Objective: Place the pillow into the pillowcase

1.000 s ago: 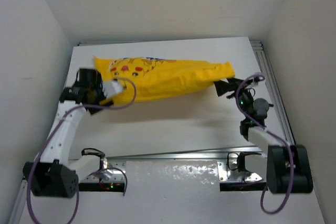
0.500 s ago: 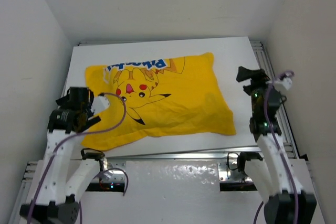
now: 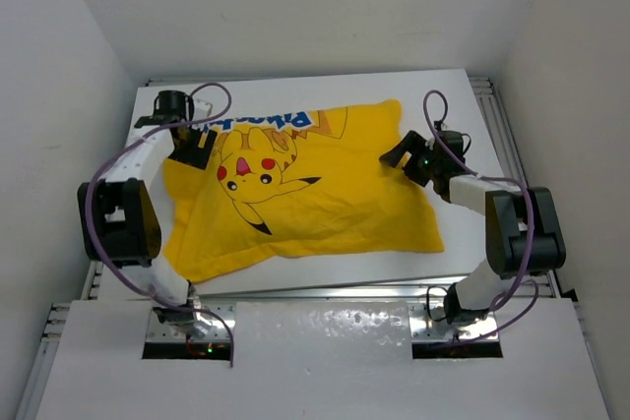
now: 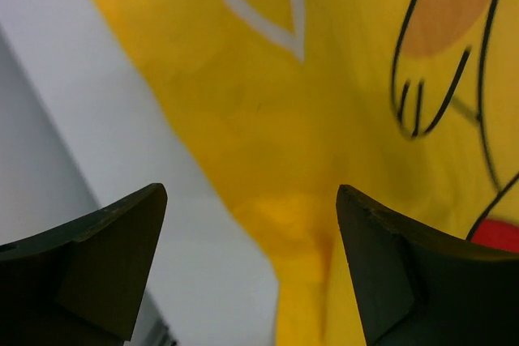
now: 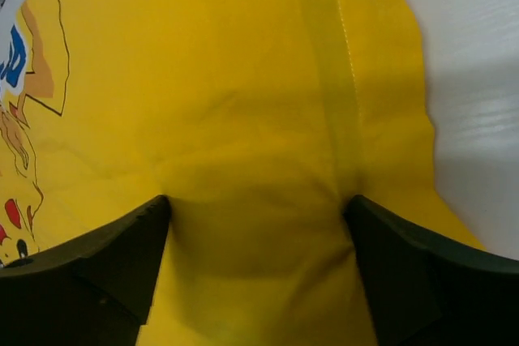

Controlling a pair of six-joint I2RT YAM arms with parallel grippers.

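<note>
The yellow pillowcase [image 3: 315, 184] lies spread on the white table [image 3: 443, 95], cartoon character and blue lettering facing up. It also fills the right wrist view [image 5: 243, 103] and shows in the left wrist view [image 4: 324, 79]. No white pillow shows in any view. My left gripper [image 3: 193, 148] is open over the case's far left edge, one finger above bare table and one above fabric [image 4: 251, 200]. My right gripper [image 3: 402, 156] is open at the case's right end, its fingertips [image 5: 138, 232] pressed on the fabric, which bulges between them [image 5: 259, 208].
A metal rail [image 3: 507, 145] runs along the table's right side. White walls enclose the table on the left, back and right. The case's near edge lies close to the table's front edge [image 3: 325, 287].
A second ago the case hung bunched between both grippers. It then lay flat with the arms drawn back. Now both arms have reached in onto its left and right ends.
</note>
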